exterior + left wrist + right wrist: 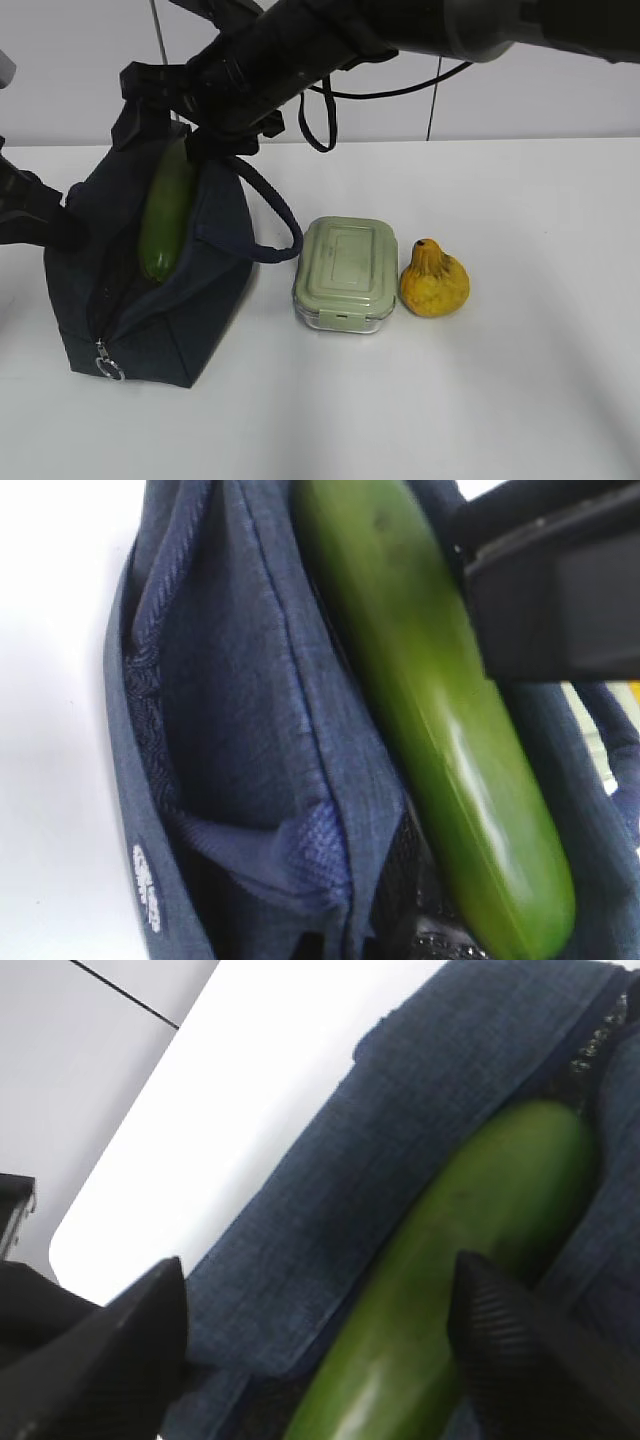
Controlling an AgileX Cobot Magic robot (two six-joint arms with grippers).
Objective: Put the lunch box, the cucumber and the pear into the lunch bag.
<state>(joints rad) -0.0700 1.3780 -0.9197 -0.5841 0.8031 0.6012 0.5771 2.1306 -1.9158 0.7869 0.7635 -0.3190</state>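
Observation:
The navy lunch bag stands open at the left. The dark green cucumber leans slanted in its opening, lower end inside, upper end sticking out. My right gripper reaches across to the bag's top. In the right wrist view it is open, its fingers wide apart either side of the cucumber and bag fabric. My left gripper is against the bag's left side, and the rim fabric bunches toward it. The lunch box and pear sit on the table to the right.
The bag's handle loops out toward the lunch box. The metal zip pull hangs at the bag's front end. The white table runs back to a pale wall. The right gripper's black body shows above the cucumber.

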